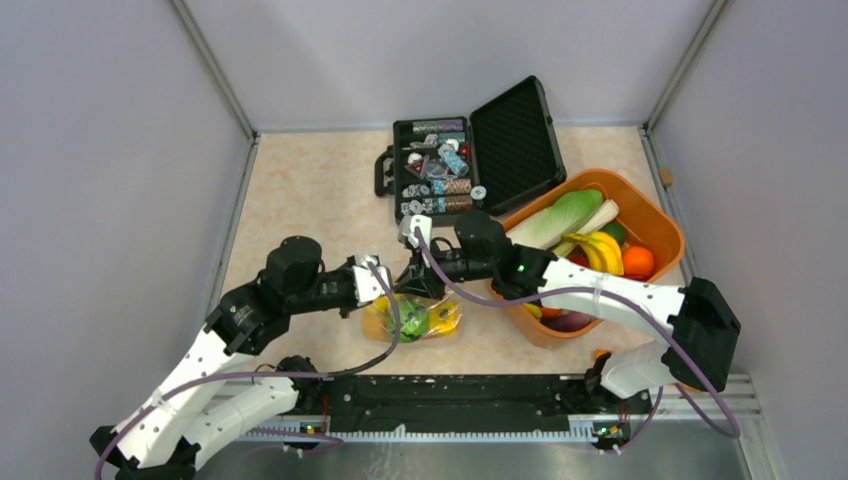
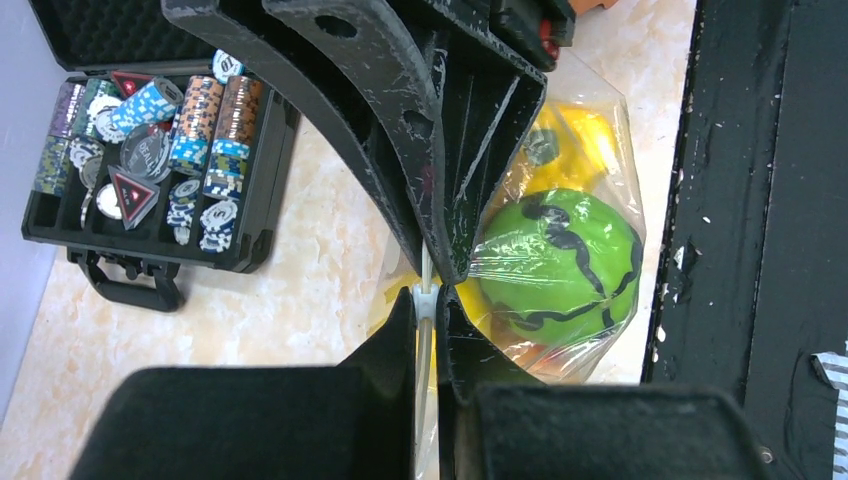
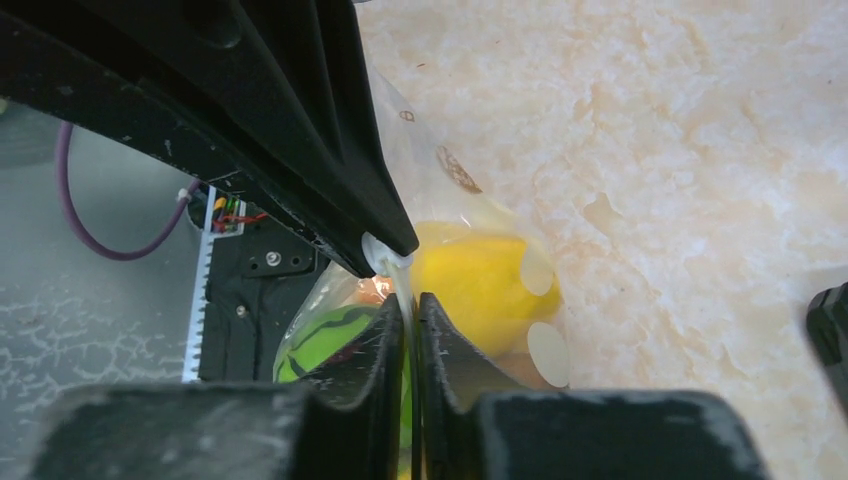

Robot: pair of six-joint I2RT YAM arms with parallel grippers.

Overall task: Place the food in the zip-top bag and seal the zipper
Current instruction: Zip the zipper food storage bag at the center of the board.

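The clear zip-top bag (image 1: 412, 318) lies near the table's front edge. It holds the food: a green striped watermelon and a yellow pepper (image 3: 478, 282). Both grippers meet tip to tip over the bag's top edge. My left gripper (image 2: 428, 292) is shut on the whitish zipper (image 2: 424, 360). My right gripper (image 3: 411, 300) is shut on the same zipper (image 3: 400, 278) right beside it. In the top view the left gripper (image 1: 388, 285) and the right gripper (image 1: 418, 280) hide the zipper.
An open black case (image 1: 435, 170) of poker chips stands at the back. An orange tub (image 1: 660, 225) at the right holds bananas, an orange and other toy food. A black rail (image 1: 450, 395) runs along the front edge. Grey walls enclose the table.
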